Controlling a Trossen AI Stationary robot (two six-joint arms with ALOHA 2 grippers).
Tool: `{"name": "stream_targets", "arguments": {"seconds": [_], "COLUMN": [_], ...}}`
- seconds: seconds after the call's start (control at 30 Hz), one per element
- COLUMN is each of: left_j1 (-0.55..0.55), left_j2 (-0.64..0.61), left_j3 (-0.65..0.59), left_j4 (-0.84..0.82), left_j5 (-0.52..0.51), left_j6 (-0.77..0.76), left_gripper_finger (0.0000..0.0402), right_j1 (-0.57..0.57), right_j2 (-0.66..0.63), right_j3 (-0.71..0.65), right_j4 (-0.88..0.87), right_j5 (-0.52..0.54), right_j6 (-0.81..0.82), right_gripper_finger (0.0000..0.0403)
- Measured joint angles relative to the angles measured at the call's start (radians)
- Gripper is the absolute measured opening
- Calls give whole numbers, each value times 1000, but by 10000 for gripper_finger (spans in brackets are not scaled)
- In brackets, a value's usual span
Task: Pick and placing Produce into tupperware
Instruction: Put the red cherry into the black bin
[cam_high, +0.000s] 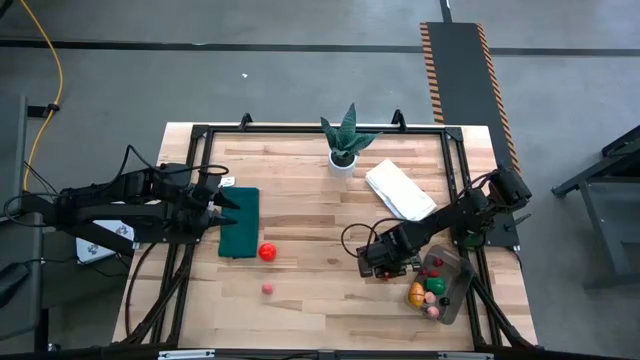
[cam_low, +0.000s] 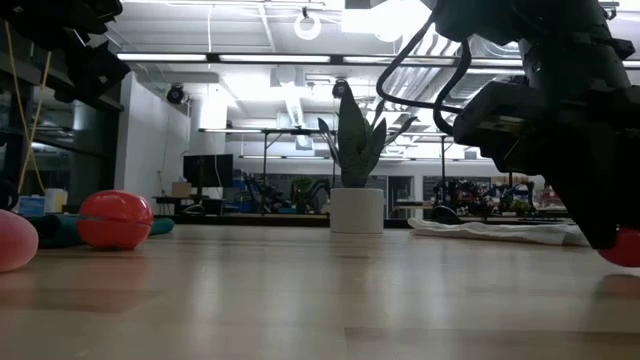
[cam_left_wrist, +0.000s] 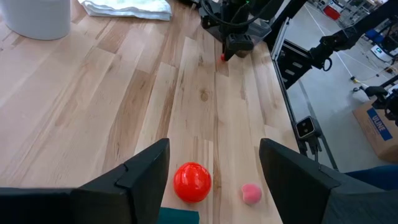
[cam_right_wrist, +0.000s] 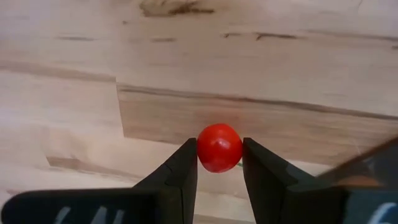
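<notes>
The tupperware (cam_high: 446, 287) stands at the table's right near corner and holds several fruits, orange, green, red and pink. My right gripper (cam_high: 381, 266) is just left of it, low over the wood, shut on a small red tomato (cam_right_wrist: 219, 147). A bigger red ball (cam_high: 267, 252) and a small pink fruit (cam_high: 268, 289) lie on the bare wood left of centre. My left gripper (cam_left_wrist: 214, 180) hovers open above the dark green mat (cam_high: 240, 222), pointing toward the red ball (cam_left_wrist: 192, 182) and the pink fruit (cam_left_wrist: 250, 193). My right gripper pinches the small red tomato by its two sides (cam_right_wrist: 203, 149) between the two fingertips (cam_right_wrist: 185, 163), coming from above and pointing down. In the low view the tomato (cam_low: 625, 247) shows at the fingers' lower end, close to the table; whether it is lifted clear I cannot tell.
A spiky plant in a white pot (cam_high: 344, 150) stands at the far edge, and a folded white cloth (cam_high: 399, 190) lies right of it. A black frame (cam_high: 200, 135) runs round the table. Bare wood lies between the red ball and my right gripper.
</notes>
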Motion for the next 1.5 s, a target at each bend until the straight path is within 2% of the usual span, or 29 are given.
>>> {"name": "stream_targets", "arguments": {"seconds": [0.53,1.5], "left_j1": [0,0], "left_j2": [0,0], "left_j3": [0,0], "left_j4": [0,0], "left_j5": [0,-4], "left_j6": [0,-1], "left_gripper_finger": [236,236], "right_j1": [0,-3], "right_j2": [-89,-400], "right_j3": [0,0], "right_j4": [7,-20], "right_j5": [32,52], "right_j6": [5,-14], "right_gripper_finger": [94,94]}}
